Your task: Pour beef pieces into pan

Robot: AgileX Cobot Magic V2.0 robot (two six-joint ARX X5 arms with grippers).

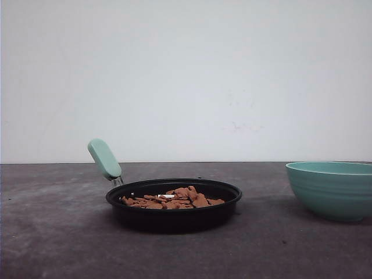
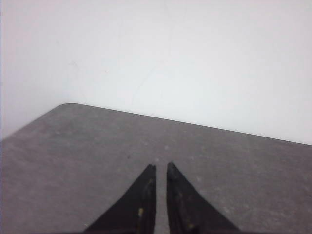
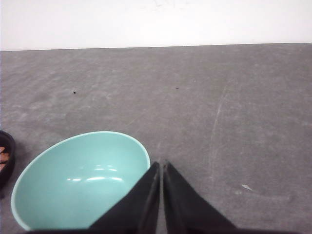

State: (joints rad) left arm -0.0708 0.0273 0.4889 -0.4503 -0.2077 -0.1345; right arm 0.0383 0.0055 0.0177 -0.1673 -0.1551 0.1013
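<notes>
The black pan [image 1: 174,218] sits on the table at centre, its mint-green handle [image 1: 104,158] pointing up and back to the left. A low heap of reddish-brown beef pieces [image 1: 174,199] lies inside it. In the left wrist view my left gripper [image 2: 161,165] is shut with only a thin slit between its fingers, holding nothing, above bare grey table. My right gripper [image 3: 161,163] is shut and empty, just beside the rim of the teal bowl [image 3: 83,180]. A sliver of the pan's edge [image 3: 6,156] shows past the bowl.
The teal ribbed bowl [image 1: 331,192] stands at the right of the table, and its inside looks empty. The grey tabletop [image 1: 58,232] runs back to a white wall. A table corner [image 2: 68,105] shows in the left wrist view.
</notes>
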